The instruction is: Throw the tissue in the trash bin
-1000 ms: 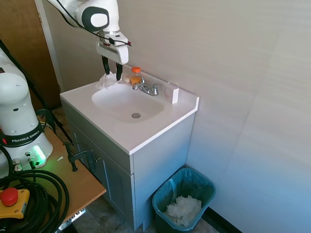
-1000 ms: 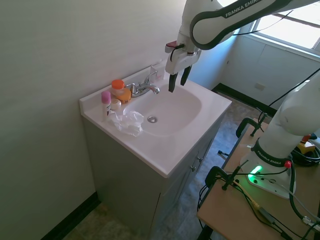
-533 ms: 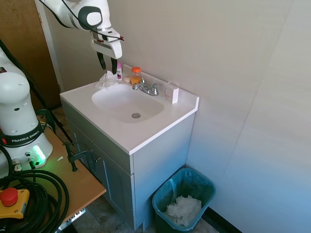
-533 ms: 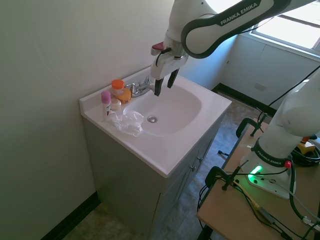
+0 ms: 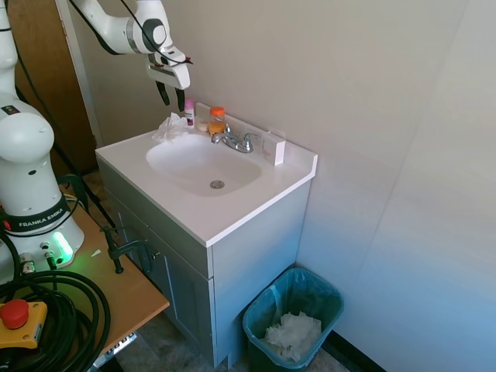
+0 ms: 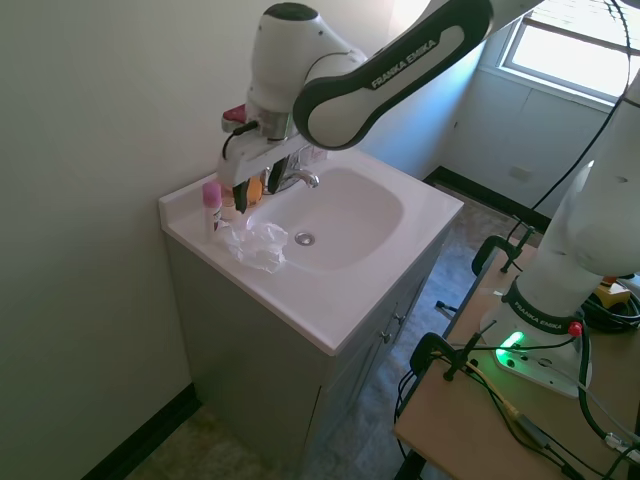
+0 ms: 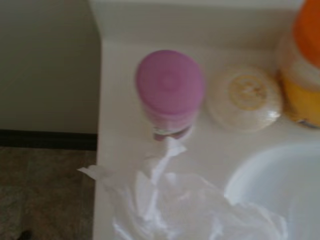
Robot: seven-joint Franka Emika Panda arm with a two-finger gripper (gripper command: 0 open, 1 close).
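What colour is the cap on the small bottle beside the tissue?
Pink-purple; the bottle's cap shows best in the wrist view.

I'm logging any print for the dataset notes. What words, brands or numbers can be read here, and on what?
"FRANKA EMIKA" on the arm's base.
"FRANKA EMIKA" on the arm's link above the sink.
Pink-capped bottle: label too blurred to read.
Orange-capped bottle: too small to read.
Trash bin: no print shows.
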